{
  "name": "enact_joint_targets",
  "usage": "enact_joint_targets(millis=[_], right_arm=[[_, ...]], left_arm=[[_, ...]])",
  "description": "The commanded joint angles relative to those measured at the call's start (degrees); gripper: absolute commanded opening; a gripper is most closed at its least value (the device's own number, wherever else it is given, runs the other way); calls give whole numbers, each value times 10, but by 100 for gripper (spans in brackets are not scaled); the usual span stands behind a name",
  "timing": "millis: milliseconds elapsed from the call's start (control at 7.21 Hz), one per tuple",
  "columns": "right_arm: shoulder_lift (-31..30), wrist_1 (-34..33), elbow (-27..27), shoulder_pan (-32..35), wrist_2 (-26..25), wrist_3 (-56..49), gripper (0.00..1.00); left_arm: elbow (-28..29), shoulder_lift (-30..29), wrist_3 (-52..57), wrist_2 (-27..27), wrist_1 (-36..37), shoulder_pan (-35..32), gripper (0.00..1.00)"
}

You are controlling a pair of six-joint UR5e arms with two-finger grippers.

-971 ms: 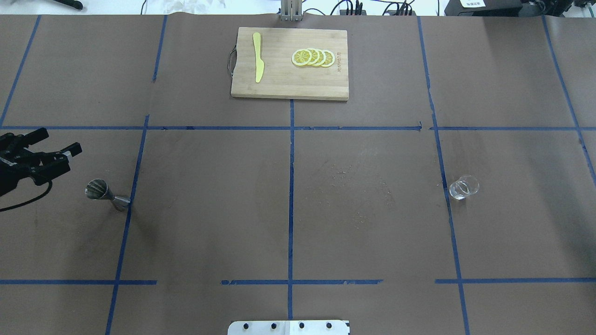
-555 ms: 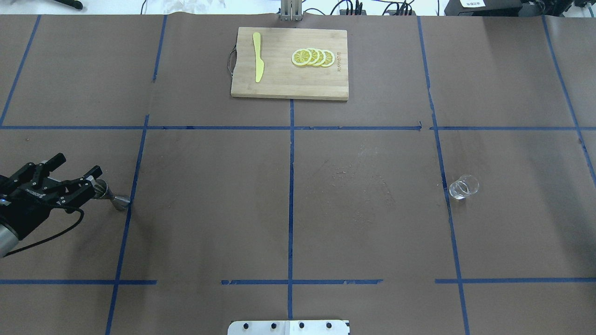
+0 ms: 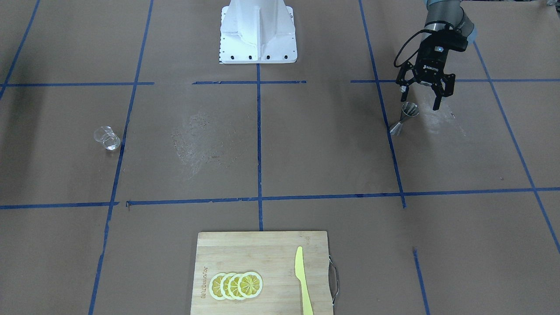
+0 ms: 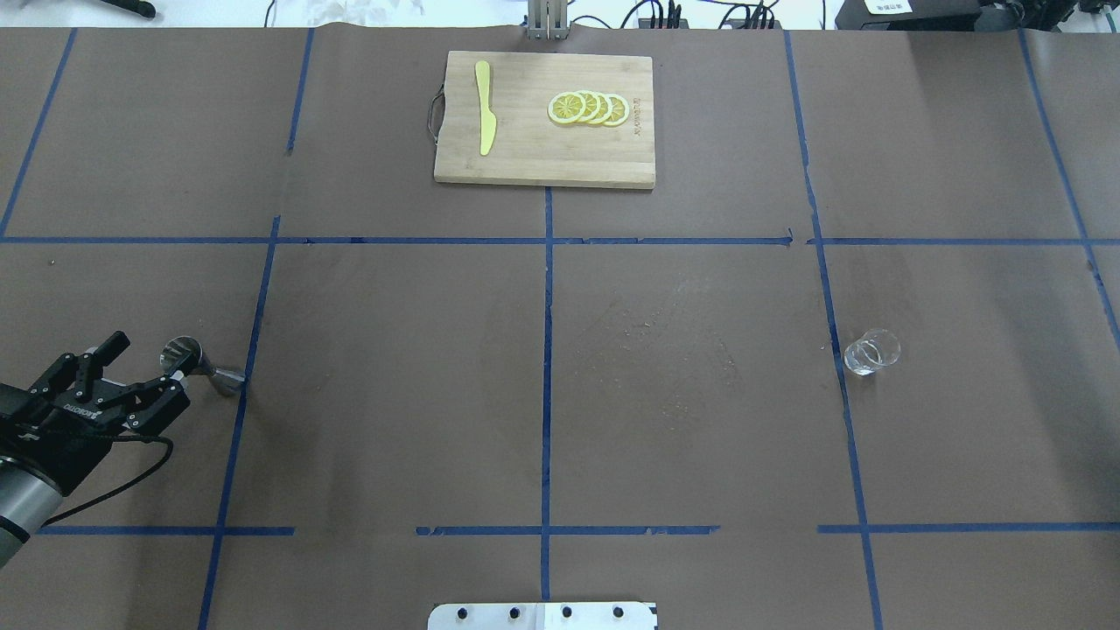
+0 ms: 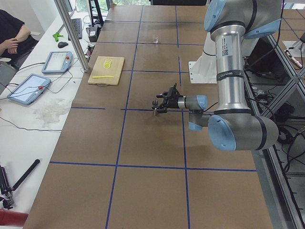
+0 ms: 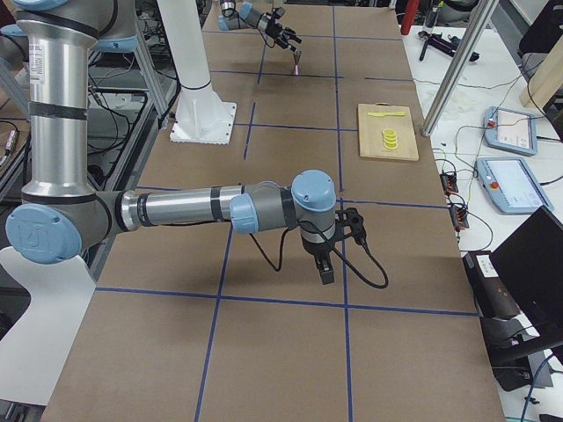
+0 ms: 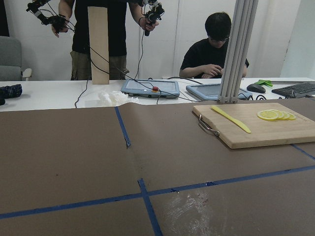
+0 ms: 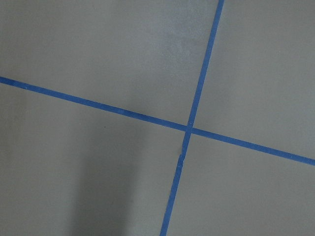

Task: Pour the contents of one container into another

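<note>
The left pincer (image 4: 149,360) is released: its two black fingers (image 3: 437,101) stand wide apart, low over the desk (image 4: 394,367) on the robot's left side. The steel jigger (image 4: 203,368) stands on the brown paper close to a blue tape line (image 4: 234,437), and its upper cup lies just in front of the open fingers, about between them. I cannot tell if a finger touches it. The clear glass cup (image 4: 871,352) stands far away on the robot's right side, just beside another blue line, and nothing holds it. The right pincer (image 6: 325,273) shows only in the right side view, where it hangs low and points down at the desk near that end, well apart from both vessels; it is released. At the far edge of the desk lies a wooden cutting board (image 4: 542,153) with a row of lemon slices (image 4: 588,108) and a yellow knife (image 4: 484,107) on it.
</note>
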Motion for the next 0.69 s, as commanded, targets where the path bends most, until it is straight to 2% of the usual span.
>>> enact_joint_targets(millis=[0,555], right_arm=[[0,0,-1,1,0,0,100],[0,0,0,2,0,0,100]], left_arm=[[24,-16,-1,14,-8,11,100],[68,-49,-1,22,-14,23,100]])
